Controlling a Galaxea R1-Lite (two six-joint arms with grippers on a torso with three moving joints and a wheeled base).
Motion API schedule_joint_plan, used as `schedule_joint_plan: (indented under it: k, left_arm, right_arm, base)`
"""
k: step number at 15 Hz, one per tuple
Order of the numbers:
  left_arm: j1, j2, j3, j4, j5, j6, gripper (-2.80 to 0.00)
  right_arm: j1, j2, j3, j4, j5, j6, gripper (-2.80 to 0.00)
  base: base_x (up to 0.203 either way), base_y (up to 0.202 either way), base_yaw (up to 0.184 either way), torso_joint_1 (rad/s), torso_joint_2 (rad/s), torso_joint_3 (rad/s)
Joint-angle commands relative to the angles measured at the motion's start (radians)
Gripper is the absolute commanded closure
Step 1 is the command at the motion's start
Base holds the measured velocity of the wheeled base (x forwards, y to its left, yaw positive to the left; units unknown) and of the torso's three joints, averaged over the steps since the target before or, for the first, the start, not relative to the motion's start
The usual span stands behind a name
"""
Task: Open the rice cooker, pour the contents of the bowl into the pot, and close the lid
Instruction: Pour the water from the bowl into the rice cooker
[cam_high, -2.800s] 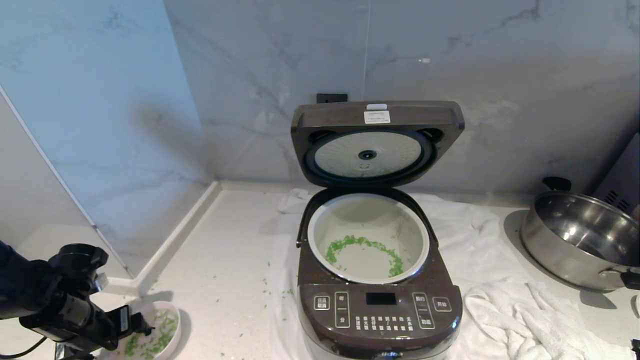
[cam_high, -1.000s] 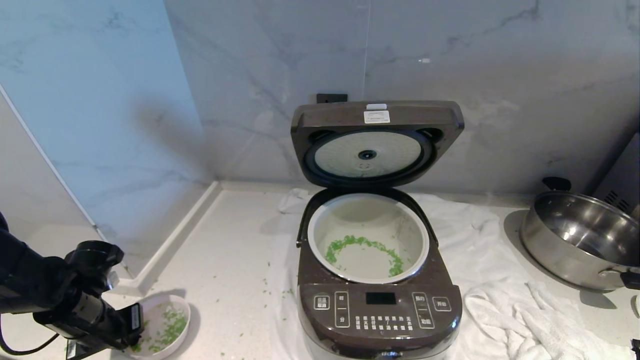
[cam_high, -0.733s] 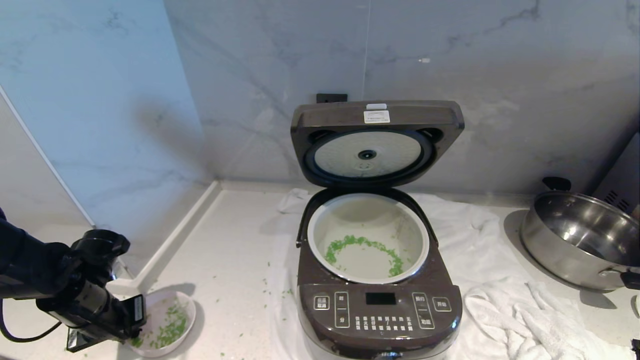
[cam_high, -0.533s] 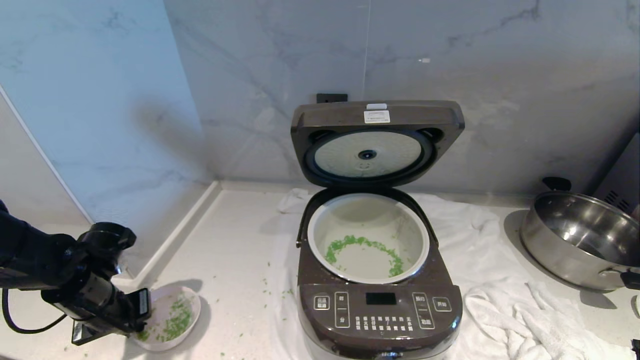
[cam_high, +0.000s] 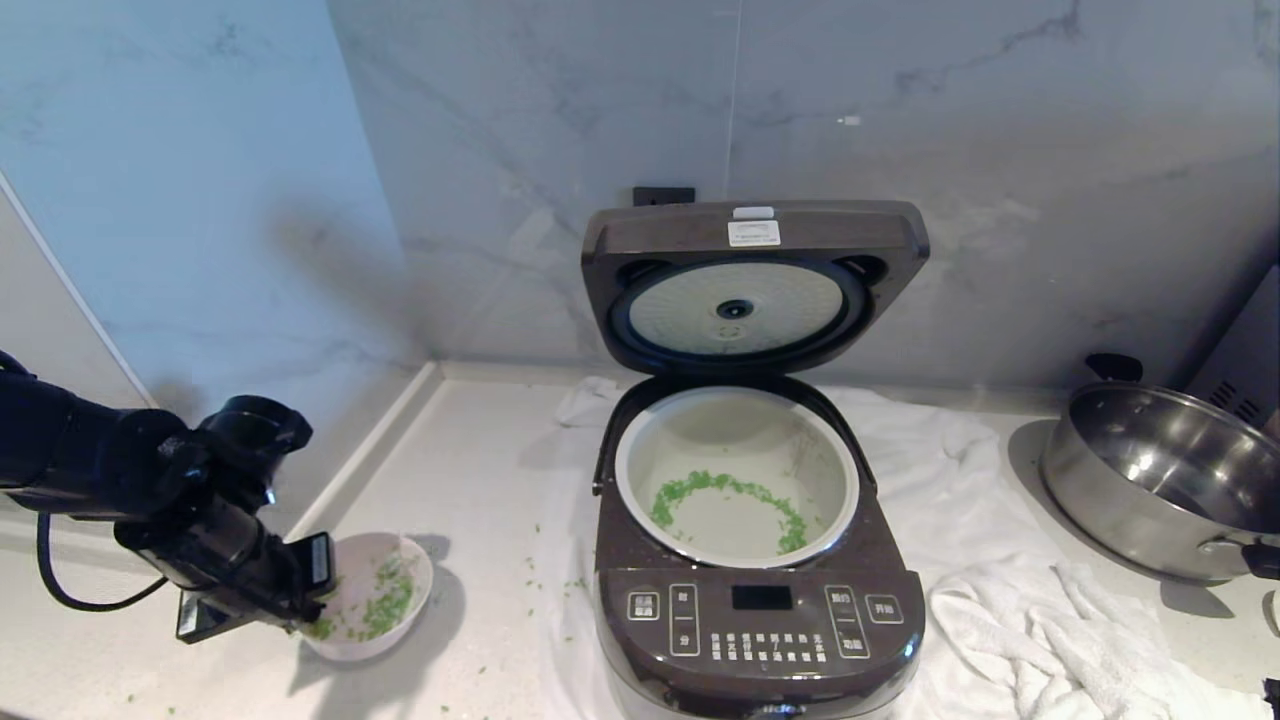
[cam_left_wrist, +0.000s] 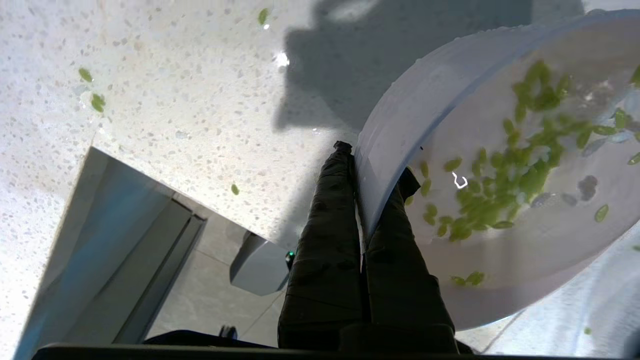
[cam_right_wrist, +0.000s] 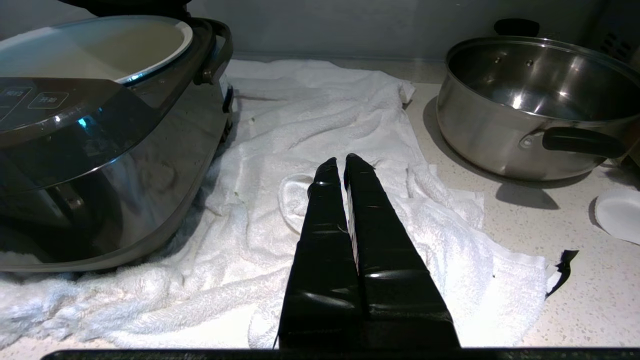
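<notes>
The dark brown rice cooker (cam_high: 760, 625) stands mid-counter with its lid (cam_high: 755, 235) hinged upright, silvery plate facing me. Its pale pot (cam_high: 735, 430) holds a ring of green bits (cam_high: 700, 485). To the cooker's left, my left gripper (cam_high: 312, 598) (cam_left_wrist: 374, 162) is shut on the rim of the pale bowl (cam_high: 412, 562) (cam_left_wrist: 505, 265), one finger inside and one outside. The bowl hangs slightly above the counter with green contents (cam_high: 385, 600) (cam_left_wrist: 500, 185) in it. My right gripper (cam_right_wrist: 345, 161) rests shut over the towel, right of the cooker, holding nothing.
A steel pan (cam_high: 1150, 480) (cam_right_wrist: 525, 100) with black handles sits at the right. A crumpled white towel (cam_high: 1000, 610) (cam_right_wrist: 310, 120) lies under and beside the cooker. Loose green bits (cam_high: 530, 575) dot the counter. Marble walls close the back and left.
My left gripper has carried the bowl up and to the right, closer to the cooker. The cooker, lid and right arm have not moved.
</notes>
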Motion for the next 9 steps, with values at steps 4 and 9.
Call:
schedule_joint_plan:
  k: [4,9]
  left_arm:
    - [-0.055,-0.001,-0.173,0.134,0.001,-0.024,0.0]
    - [-0.111,0.018,-0.313,0.234,0.002,-0.056,0.0]
  right_arm:
    - [0.0,0.0,0.0,0.0,0.001,0.0,0.0]
    - [0.0,0.0,0.0,0.0,0.001,0.0,0.0]
  base:
    - [0.0,0.0,0.0,0.0,0.0,0.0]
    - [0.0,0.0,0.0,0.0,0.0,0.0]
